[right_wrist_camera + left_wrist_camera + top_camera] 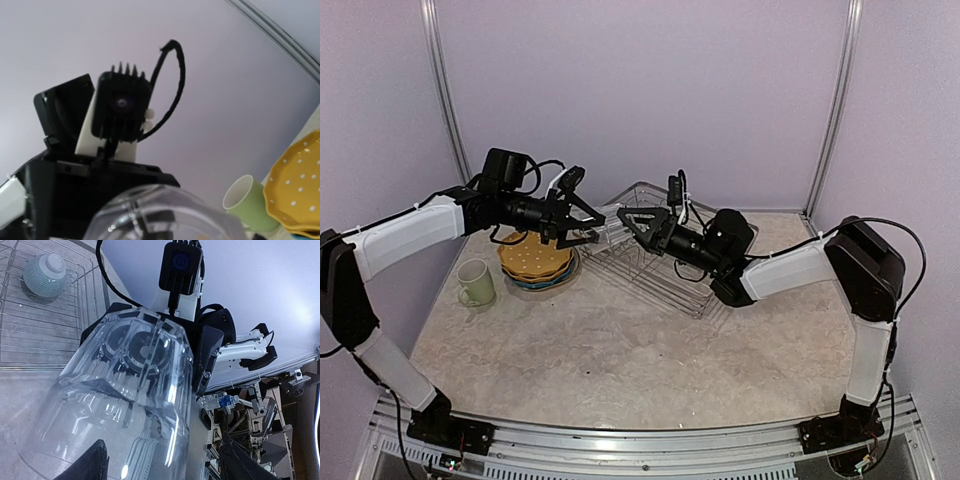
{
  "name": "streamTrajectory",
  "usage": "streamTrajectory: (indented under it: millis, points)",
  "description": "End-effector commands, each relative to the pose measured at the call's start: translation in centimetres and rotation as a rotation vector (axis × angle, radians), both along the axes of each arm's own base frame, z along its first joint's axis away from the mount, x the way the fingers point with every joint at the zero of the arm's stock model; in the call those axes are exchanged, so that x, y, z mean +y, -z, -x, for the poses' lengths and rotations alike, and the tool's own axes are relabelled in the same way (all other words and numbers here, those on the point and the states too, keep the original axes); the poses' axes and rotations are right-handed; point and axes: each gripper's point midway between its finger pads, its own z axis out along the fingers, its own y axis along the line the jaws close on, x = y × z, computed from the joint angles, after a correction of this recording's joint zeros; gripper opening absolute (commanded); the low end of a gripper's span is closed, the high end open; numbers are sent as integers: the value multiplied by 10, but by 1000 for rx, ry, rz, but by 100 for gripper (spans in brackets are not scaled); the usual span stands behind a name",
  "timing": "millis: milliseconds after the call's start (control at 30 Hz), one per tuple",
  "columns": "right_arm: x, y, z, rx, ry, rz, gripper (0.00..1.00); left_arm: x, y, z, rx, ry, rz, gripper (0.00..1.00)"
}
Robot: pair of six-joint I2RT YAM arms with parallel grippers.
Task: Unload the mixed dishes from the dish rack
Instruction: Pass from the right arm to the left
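Observation:
The clear glass hangs in the air over the left end of the dish rack. My right gripper is shut on its base end. My left gripper comes from the other side, its fingers open on either side of the glass's mouth end. In the left wrist view the glass fills the space between the fingertips, and a gap shows on the right side. A small light-blue bowl lies upside down in the rack. In the right wrist view only the glass's rim shows at the bottom edge.
An orange dotted plate tops a stack with a blue plate beneath, left of the rack. The pale green mug stands left of the stack. In the right wrist view the mug and the orange plate appear at the right.

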Motion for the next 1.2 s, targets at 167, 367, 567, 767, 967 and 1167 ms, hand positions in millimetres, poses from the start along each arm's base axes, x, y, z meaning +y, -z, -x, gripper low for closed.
streamTrajectory:
  millis: [167, 367, 567, 767, 967, 1167]
  points:
    - [9, -21, 11, -46, -45, -82, 0, 8, -16, 0, -81, -31, 29, 53]
    - [11, -20, 10, -41, -45, -89, 0, 8, -19, 0, -76, -22, 49, 35]
    - [11, -18, 10, -34, -47, -91, 0, 8, -18, -1, -65, -13, 59, 13]
    - [12, -15, 11, -34, -48, -73, 16, 10, -17, -3, -69, -23, 56, 0]
    - [5, -9, 9, -27, -19, -48, 51, 14, -17, -6, -76, -42, 48, 0]
    - [-8, -1, 3, -11, 31, -10, 73, 17, -18, -9, -83, -54, 48, 0]
